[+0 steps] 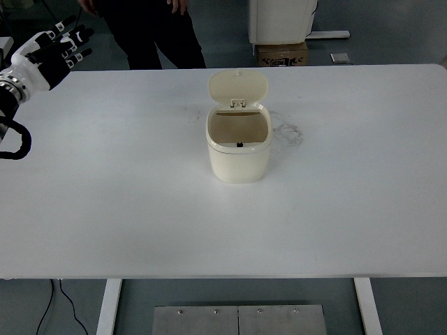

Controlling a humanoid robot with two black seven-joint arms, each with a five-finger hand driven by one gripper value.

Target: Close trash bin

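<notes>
One hand (50,50) showed, the left, raised at the table's far left corner with fingers spread and holding nothing. Bare white table (126,209) lay between it and the cream trash bin (238,150), which stood well apart near the middle, its lid (238,86) tilted up and open. A person (150,31) stood beyond the far edge, beside a cardboard box (283,53).
</notes>
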